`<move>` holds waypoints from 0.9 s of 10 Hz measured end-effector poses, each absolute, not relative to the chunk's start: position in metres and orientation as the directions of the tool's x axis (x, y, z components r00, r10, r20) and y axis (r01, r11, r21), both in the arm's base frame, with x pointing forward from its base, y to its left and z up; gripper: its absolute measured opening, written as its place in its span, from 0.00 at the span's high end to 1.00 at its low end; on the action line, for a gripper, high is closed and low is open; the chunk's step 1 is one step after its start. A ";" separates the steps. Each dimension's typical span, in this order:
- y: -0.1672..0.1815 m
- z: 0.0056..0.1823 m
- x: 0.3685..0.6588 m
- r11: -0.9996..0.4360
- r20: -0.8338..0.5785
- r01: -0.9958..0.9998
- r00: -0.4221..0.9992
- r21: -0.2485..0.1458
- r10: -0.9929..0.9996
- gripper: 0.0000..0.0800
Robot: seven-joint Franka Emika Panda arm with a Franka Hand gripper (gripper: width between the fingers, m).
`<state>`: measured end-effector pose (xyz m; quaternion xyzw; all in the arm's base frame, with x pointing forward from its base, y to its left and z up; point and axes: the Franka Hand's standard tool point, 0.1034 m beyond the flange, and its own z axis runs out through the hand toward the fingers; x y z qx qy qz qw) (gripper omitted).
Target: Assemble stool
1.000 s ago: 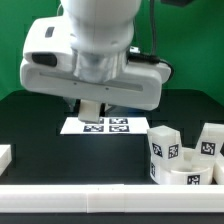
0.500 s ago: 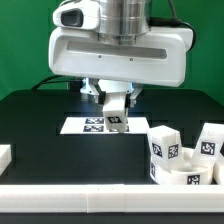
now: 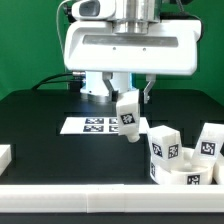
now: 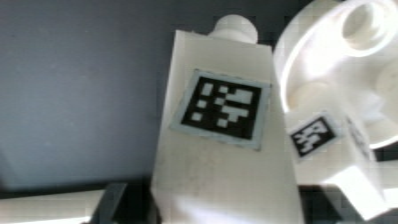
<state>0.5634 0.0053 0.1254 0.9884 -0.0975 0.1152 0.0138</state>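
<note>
- The seat (image 3: 186, 176) lies on the black worktop (image 3: 35, 120) at the exterior view's right. In the wrist view the seat (image 4: 347, 55) shows its rim, its inside and a round socket.
- The tool (image 3: 129, 100) is clamped on a white leg (image 3: 128, 112), which it holds tilted in the air. In the exterior view the leg overlaps the right end of the marker board (image 3: 98, 125). The tool's fingertips are mostly visible below the arm (image 3: 130, 50).
- In the wrist view the leg (image 4: 214, 120) bears a black-and-white square tag (image 4: 224, 108); there is no readable writing.

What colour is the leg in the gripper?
The leg is white with a black-and-white square tag; clearest in the wrist view.
</note>
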 end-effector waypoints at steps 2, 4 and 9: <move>0.013 0.123 0.562 -0.984 0.360 -0.177 0.918 -0.002 -0.166 0.59; 0.013 0.122 0.561 -0.984 0.357 -0.176 0.919 -0.001 -0.165 0.59; 0.055 0.135 0.571 -0.998 0.319 -0.062 0.946 0.032 -0.049 0.59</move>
